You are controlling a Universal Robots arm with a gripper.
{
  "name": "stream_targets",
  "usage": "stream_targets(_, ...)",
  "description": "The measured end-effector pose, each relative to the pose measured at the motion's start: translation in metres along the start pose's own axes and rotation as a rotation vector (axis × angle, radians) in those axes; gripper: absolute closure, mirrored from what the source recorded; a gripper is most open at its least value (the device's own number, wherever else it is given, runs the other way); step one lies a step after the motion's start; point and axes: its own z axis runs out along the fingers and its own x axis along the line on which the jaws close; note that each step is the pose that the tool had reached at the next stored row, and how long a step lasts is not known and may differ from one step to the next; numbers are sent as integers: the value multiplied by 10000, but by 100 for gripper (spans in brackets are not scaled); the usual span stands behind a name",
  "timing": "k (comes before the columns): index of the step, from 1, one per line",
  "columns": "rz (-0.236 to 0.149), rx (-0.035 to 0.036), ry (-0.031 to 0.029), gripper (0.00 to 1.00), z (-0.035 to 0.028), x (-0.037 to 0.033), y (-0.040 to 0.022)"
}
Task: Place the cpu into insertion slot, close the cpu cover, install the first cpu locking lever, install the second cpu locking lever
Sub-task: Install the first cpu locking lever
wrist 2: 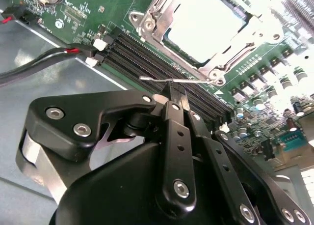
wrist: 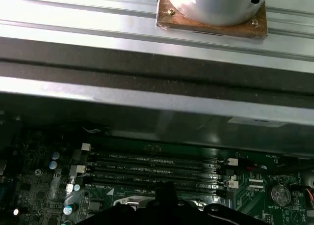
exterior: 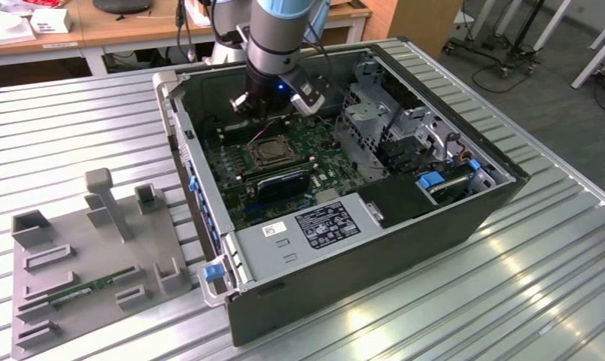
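The open computer case (exterior: 463, 218) lies on a ribbed metal table, and my arm reaches down into its far end. The insertion slot (exterior: 266, 153) sits amid the green motherboard, just in front of my gripper (exterior: 275, 114). In the second wrist view the cpu (wrist 2: 206, 23) lies in the slot, glaring pale, with the silver cpu cover (wrist 2: 159, 11) folded flat around it. A thin wire locking lever (wrist 2: 152, 79) runs beside the slot's edge. My gripper (wrist 2: 174, 93) is shut, its black fingertips right at that wire. The gripper tip (wrist: 164, 189) hangs over the memory slots.
Long black memory slots (wrist 2: 142, 60) lie between gripper and socket. A red-and-black cable (wrist 2: 49, 58) runs along the board edge. The drive cage (exterior: 383, 113) and power supply (exterior: 313, 233) crowd the case. A grey fixture (exterior: 71, 278) holds a green memory stick (exterior: 92, 288).
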Motion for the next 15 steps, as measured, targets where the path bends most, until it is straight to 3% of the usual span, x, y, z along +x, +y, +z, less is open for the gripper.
stream_targets(4,2,-30,-6,89,-4,2,-16)
stream_targets(9,-1,-163,-33,89,7,2,-19)
stream_targets(15,-8,-172,-51,89,22,2,-24)
